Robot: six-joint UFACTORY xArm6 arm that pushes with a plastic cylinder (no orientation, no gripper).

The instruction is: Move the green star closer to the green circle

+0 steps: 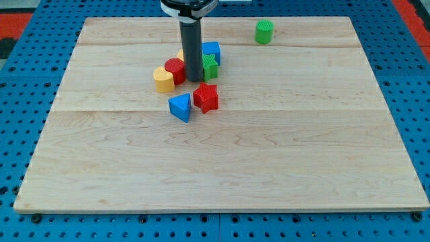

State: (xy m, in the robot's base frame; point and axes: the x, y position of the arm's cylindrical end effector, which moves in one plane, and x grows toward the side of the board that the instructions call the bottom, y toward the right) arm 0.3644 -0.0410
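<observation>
- Nearest, left of the frame's centre: blue triangle (180, 107) beside red star (206, 97).
- Behind them: yellow block (162, 79), red cylinder (176, 70).
- My tip (195, 81), a bare rod grasping nothing, touches the green star (210, 66) on its left; blue cube (211, 51) behind.
- Farthest, upper right: green circle (265, 31), well apart.

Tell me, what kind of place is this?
Probably a robotics lab bench. A wooden board lies on a blue perforated table, small blocks like the green circle and green star sit on it, and my tip stands among them.
</observation>
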